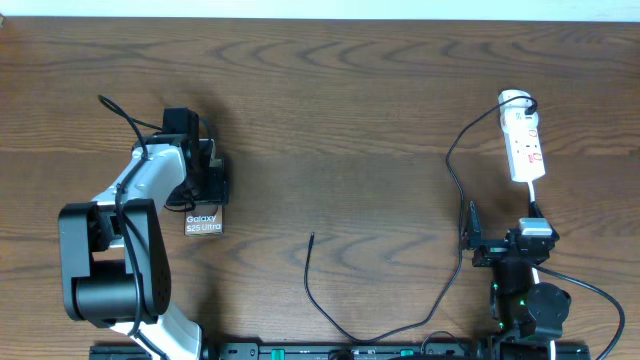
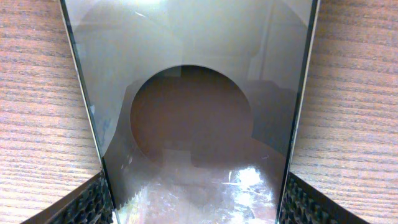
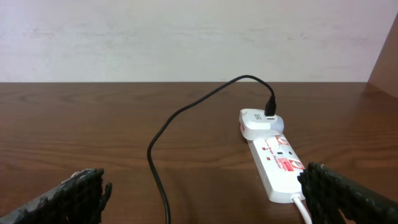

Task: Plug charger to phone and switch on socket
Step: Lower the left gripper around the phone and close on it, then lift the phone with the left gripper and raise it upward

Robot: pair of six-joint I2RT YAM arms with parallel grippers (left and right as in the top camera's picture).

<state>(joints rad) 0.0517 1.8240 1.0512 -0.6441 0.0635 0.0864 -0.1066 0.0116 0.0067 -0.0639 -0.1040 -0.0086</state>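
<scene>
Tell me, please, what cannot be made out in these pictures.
The phone: its port is unseen; overhead the left gripper covers most of it, and the left wrist view crops its ends.
The socket: switch positions are too small overhead and blurred in the right wrist view.
The charger: tip orientation is too small overhead.

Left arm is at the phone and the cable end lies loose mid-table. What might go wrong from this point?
1. The charger tip lies loose mid-table, away from the open right gripper. It is thin and flat on the wood, so it may be hard to pinch.
2. Its cable runs close beside that gripper, so a careless move could snag it and drag the socket.
3. The left gripper appears to hold the glossy phone by its edges, so the phone might slip.
</scene>
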